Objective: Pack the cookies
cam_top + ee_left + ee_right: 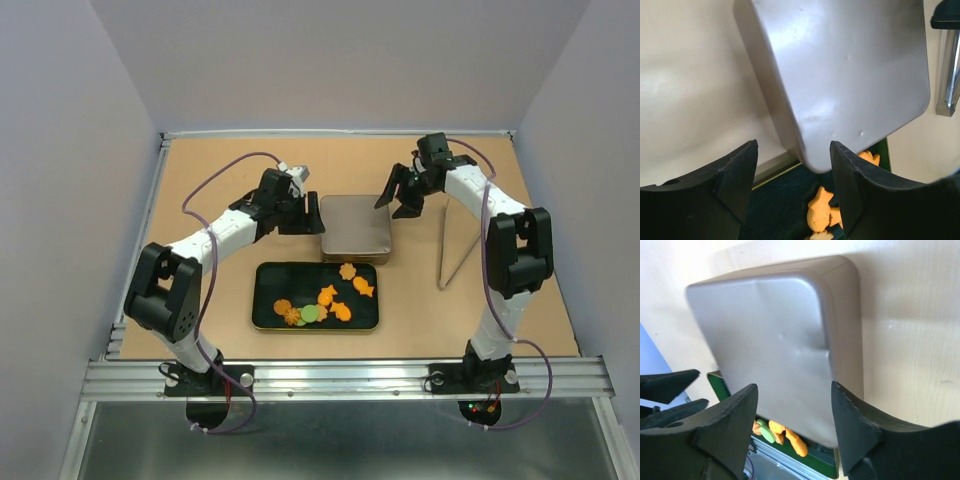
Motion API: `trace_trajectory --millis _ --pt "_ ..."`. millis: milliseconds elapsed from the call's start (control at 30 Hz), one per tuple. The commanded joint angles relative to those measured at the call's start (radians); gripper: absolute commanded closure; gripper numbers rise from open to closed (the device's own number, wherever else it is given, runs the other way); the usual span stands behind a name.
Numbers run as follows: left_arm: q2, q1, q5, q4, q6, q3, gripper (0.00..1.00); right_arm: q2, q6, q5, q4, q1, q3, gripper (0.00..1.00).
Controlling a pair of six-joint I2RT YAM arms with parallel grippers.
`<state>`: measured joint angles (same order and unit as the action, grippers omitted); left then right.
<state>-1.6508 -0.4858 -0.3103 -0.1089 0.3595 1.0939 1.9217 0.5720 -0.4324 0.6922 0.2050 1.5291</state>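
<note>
Several cookies [325, 300], orange fish and flower shapes plus a green round one, lie in a dark green tin [270, 280] in the middle of the table. A grey metal lid [355, 227] lies just behind the tin, its near edge beside the tin's far rim. My left gripper [300, 215] is open and empty at the lid's left edge; in the left wrist view [794, 150] the lid's [840, 65] corner sits between the jaws, with a fish cookie [821, 210] below. My right gripper [400, 195] is open and empty at the lid's far right corner, and hovers over the lid [775, 340] in its wrist view [795, 392].
Thin metal tongs [455, 250] lie on the table right of the lid, and show at the right edge of the left wrist view [949, 75]. The table's raised rim and grey walls enclose the work area. The metal rail runs along the near edge.
</note>
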Motion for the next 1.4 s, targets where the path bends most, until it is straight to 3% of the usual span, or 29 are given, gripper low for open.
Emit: trace_trajectory --millis 0,200,367,533,667,800,867,900,1000,1133,1233,1267,1367 --pt "0.121 0.039 0.072 -0.067 -0.031 0.044 0.27 -0.128 -0.017 0.041 0.044 0.005 0.089 0.33" --pt "0.269 0.079 0.186 -0.114 -0.045 0.061 0.23 -0.26 -0.032 0.067 0.055 0.005 0.095 0.31" --pt "0.404 0.107 0.373 -0.101 -0.048 0.044 0.21 -0.439 -0.029 0.089 0.049 0.005 0.056 0.3" --pt "0.529 0.118 0.575 -0.006 -0.022 -0.087 0.2 -0.6 -0.046 0.084 0.01 0.005 -0.015 0.28" --pt "0.703 0.118 0.769 0.249 -0.043 -0.326 0.2 -0.714 -0.069 0.093 -0.002 0.005 -0.086 0.2" --pt "0.798 0.119 0.818 0.677 -0.244 -0.599 0.19 -0.815 -0.066 0.096 -0.04 0.005 -0.196 0.16" --pt "0.79 0.118 0.844 0.782 -0.318 -0.71 0.19 -0.859 -0.057 0.109 -0.083 0.005 -0.24 0.13" --pt "0.778 0.118 0.862 0.849 -0.355 -0.733 0.16 -0.898 -0.051 0.118 -0.097 0.005 -0.259 0.06" --pt "0.708 0.125 0.927 0.981 -0.405 -0.804 0.08 -0.972 -0.017 0.178 -0.148 0.005 -0.32 0.0" --pt "0.578 0.17 0.861 1.234 -0.413 -0.89 0.06 -1.012 0.014 0.268 -0.171 0.005 -0.349 0.0" --pt "0.49 0.193 0.856 1.327 -0.419 -0.896 0.04 -1.004 0.009 0.245 -0.169 0.005 -0.348 0.0" --pt "0.446 0.211 0.843 1.287 -0.418 -0.843 0.04 -1.001 0.012 0.229 -0.169 0.005 -0.348 0.0" --pt "0.326 0.225 0.762 1.406 -0.513 -0.795 0.04 -0.991 0.034 0.216 -0.171 0.005 -0.351 0.0"
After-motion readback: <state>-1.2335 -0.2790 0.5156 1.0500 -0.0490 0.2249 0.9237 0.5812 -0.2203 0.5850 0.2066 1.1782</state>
